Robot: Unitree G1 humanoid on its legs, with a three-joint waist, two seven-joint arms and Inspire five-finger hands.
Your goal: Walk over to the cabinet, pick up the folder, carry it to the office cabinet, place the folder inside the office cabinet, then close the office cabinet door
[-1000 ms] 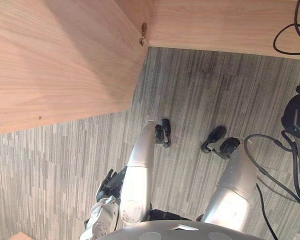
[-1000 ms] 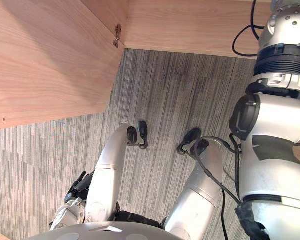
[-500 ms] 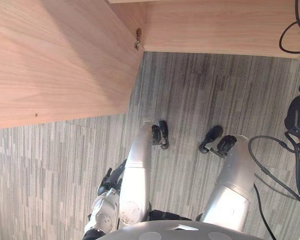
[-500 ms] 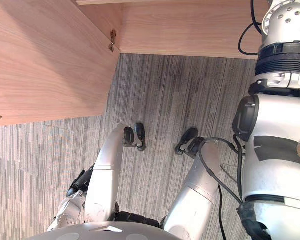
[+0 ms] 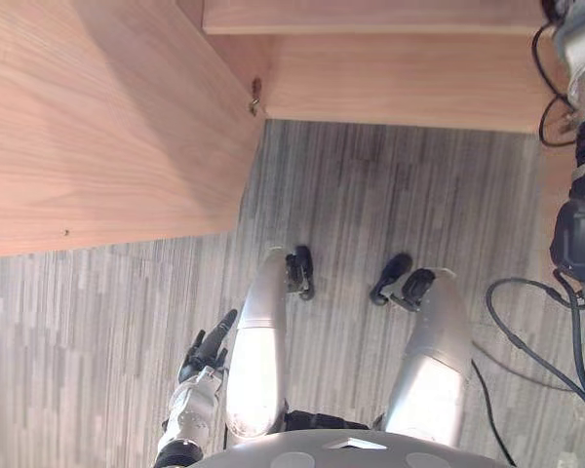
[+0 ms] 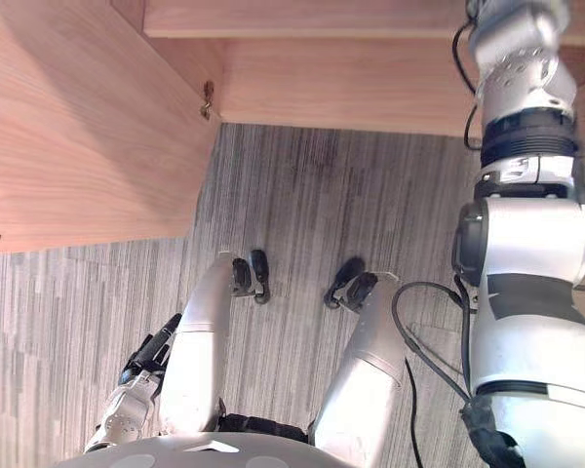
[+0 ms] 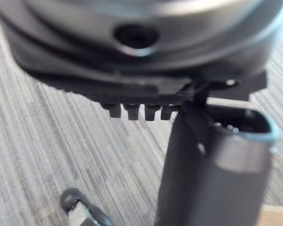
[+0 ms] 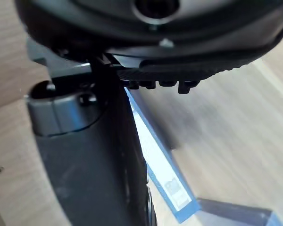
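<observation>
Beside your right hand (image 8: 87,155), the blue folder (image 8: 160,169) runs along the thumb among the boards of the office cabinet (image 8: 236,108), probably being set inside; its grip you cannot tell. Your left hand (image 5: 206,351) hangs spare, fingers straight

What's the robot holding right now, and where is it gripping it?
Left hand hangs open, holding nothing. Right hand sits against the edge of a blue folder in the cabinet; whether it grips it cannot be told.

The door (image 5: 107,117) stands open left of the office cabinet (image 5: 390,88) ahead; the folder (image 8: 162,165) rests on wood (image 8: 236,132)
</observation>
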